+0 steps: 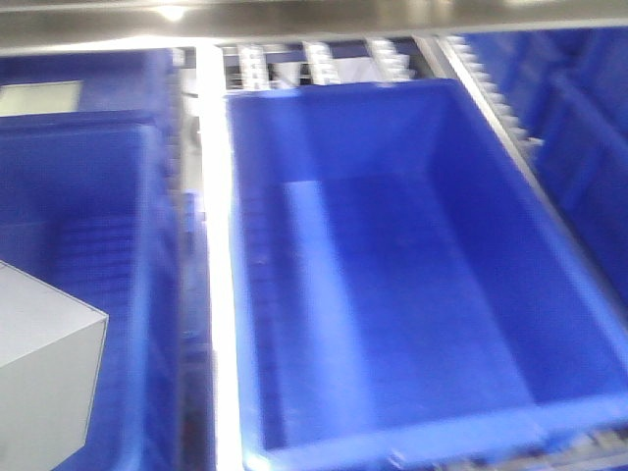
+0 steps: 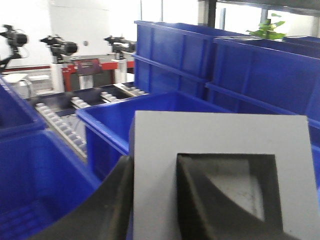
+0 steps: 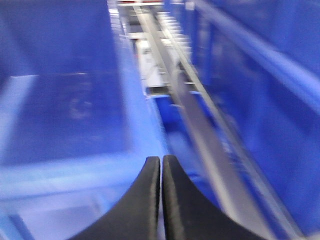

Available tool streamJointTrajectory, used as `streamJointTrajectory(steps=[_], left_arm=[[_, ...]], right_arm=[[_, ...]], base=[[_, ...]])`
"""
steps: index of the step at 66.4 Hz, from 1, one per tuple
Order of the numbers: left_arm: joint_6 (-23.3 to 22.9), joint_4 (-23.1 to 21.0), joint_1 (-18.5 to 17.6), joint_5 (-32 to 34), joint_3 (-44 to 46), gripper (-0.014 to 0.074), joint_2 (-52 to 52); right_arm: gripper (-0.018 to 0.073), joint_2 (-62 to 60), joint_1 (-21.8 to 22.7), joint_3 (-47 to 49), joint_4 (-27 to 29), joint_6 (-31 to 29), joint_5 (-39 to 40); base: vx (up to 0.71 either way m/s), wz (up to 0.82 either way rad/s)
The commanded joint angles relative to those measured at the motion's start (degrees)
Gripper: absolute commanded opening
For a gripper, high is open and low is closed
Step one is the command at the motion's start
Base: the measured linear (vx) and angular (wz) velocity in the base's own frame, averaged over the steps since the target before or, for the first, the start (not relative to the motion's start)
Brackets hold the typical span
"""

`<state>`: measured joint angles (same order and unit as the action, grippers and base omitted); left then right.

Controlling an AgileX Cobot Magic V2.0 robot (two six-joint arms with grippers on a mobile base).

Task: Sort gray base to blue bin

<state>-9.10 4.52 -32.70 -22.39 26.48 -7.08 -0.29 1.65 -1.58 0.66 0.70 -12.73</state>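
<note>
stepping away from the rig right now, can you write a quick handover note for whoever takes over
Left gripper: shut on the small matte gray cube-like base, one finger in its top recess, one outside the wall.
Right gripper: shut, empty.
The base is held up at the front view's lower left, not in the large deep blue plastic bin at centre, which looks empty.
Done: pickup.
Left: carry it over the bin and release.

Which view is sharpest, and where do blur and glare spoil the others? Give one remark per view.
Left wrist view: sharpest, the gray base fairly clear in the left gripper, windows overexposed. Front view: soft blur on the blue bin, glare along the metal rail. Right wrist view: heaviest blur; only the shut right gripper is sharp.
</note>
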Motion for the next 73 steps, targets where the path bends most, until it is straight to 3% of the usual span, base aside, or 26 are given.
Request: streamJointTrajectory(steps=[1,28,73], left_arm=[[-0.8,-0.1,-0.2,6.2,1.5,-0.0006,-0.7],[-0.8,-0.1,-0.2,6.2,1.5,-0.0006,-0.7],[-0.8,-0.1,-0.2,6.2,1.5,-0.0006,-0.7]], right_arm=[[-0.0005,1.0,0.2,-0.1,-0.3,-0.7,4.1],[-0.0005,1.0,0.2,-0.1,-0.3,-0.7,4.1],[-0.0005,1.0,0.2,-0.1,-0.3,-0.7,4.1]], base=[[0.12,0.47],[0.07,0.29],[0.00,0.02]])
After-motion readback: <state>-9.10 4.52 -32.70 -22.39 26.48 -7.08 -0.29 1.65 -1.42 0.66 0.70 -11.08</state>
